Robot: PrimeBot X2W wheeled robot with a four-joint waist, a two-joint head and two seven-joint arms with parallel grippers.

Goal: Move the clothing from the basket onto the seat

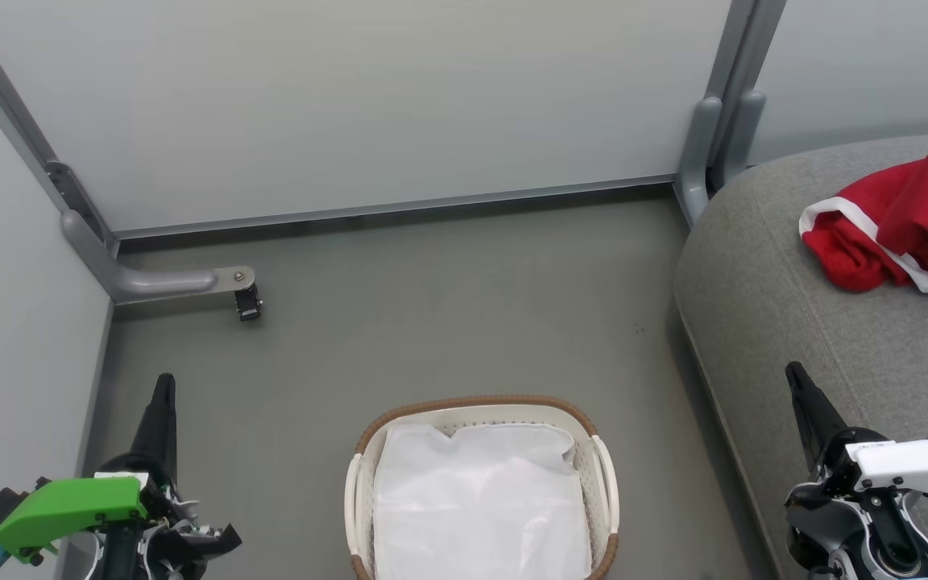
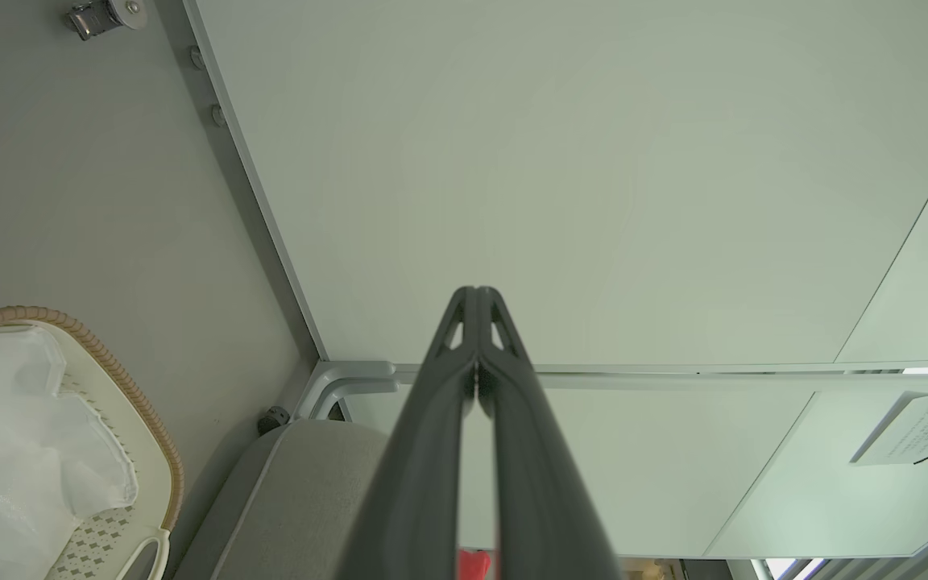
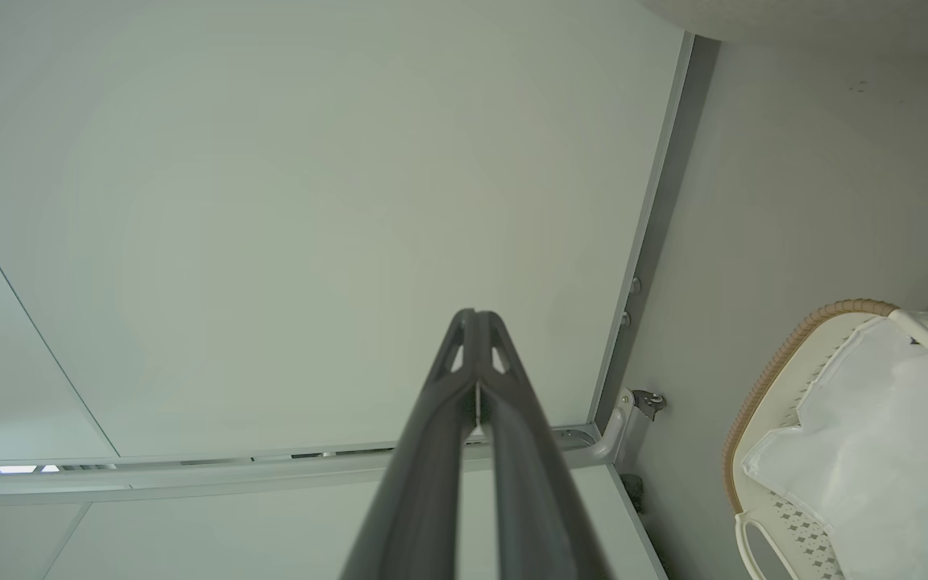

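Closest in, both hands sit low at the bottom corners of the head view. The left hand (image 1: 163,399) with its green housing is at the lower left, fingers pressed together and holding nothing. Its wrist view shows the same thing, the two dark fingers (image 2: 440,419) meeting at the tips. The right hand (image 1: 802,395) is at the lower right, hanging over the near edge of the seat (image 1: 786,314), also closed up and empty; the right wrist view has its fingers (image 3: 432,435) touching at the tips too.

Between the two hands, on the floor (image 1: 448,298), is the basket (image 1: 476,400). All that's in it is the white sheet (image 1: 480,499), lying kinda crumpled.

The seat is off to the basket's right, not touching it. The clothing (image 1: 907,217) is lying on top of the seat toward its far side, bunched up in a heap with the white trim showing, well apart from the basket.

Further back the floor runs to pale wall panels (image 1: 351,105) on grey frames, with a little caster (image 1: 248,304) on a foot at the far left corner.
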